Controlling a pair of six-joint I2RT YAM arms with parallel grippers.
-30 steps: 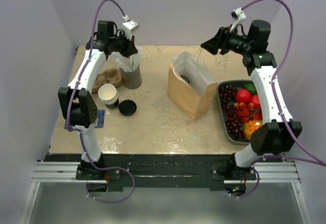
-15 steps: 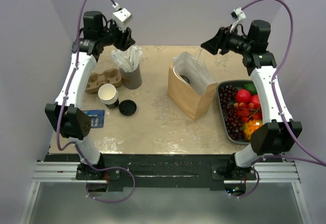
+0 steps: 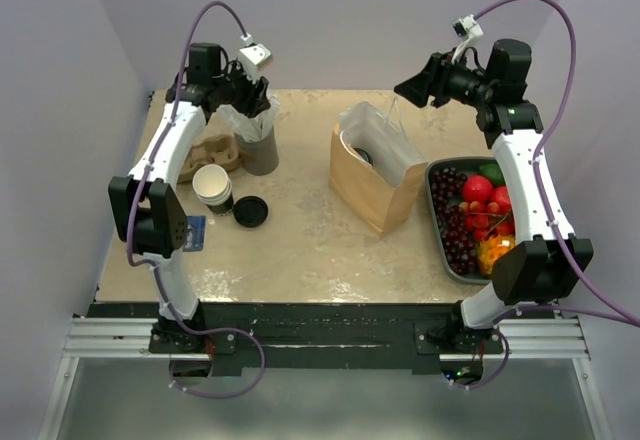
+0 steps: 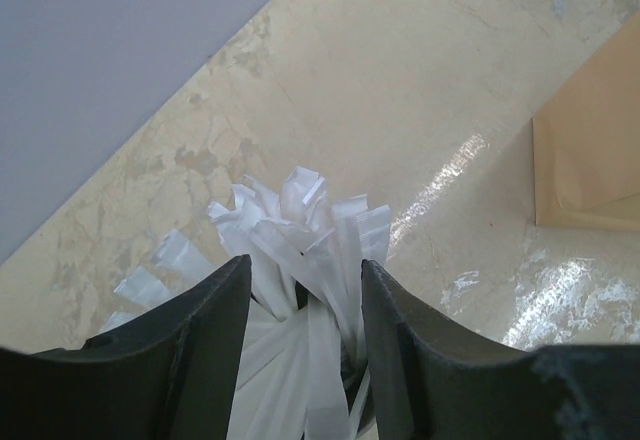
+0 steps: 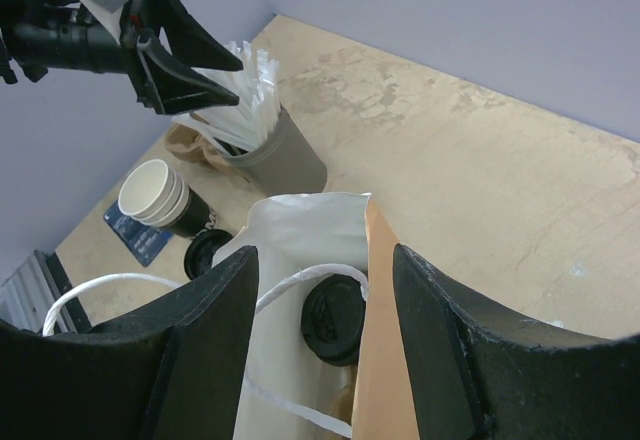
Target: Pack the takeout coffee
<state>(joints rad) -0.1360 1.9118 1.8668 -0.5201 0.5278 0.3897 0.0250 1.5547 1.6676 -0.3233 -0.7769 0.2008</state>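
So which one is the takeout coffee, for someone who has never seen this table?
Find the brown paper bag standing mid-table, left of the fruit tray. Inside its open top sits the takeout coffee, black lid up. Unlike the loose lid and lidless cup stack on the left, it is capped.

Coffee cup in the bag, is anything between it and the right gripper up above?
Almost nothing. The takeout coffee sits lid-up inside the open paper bag, with the open right gripper above it. Only the bag's thin white handle cord crosses by the lid's edge.
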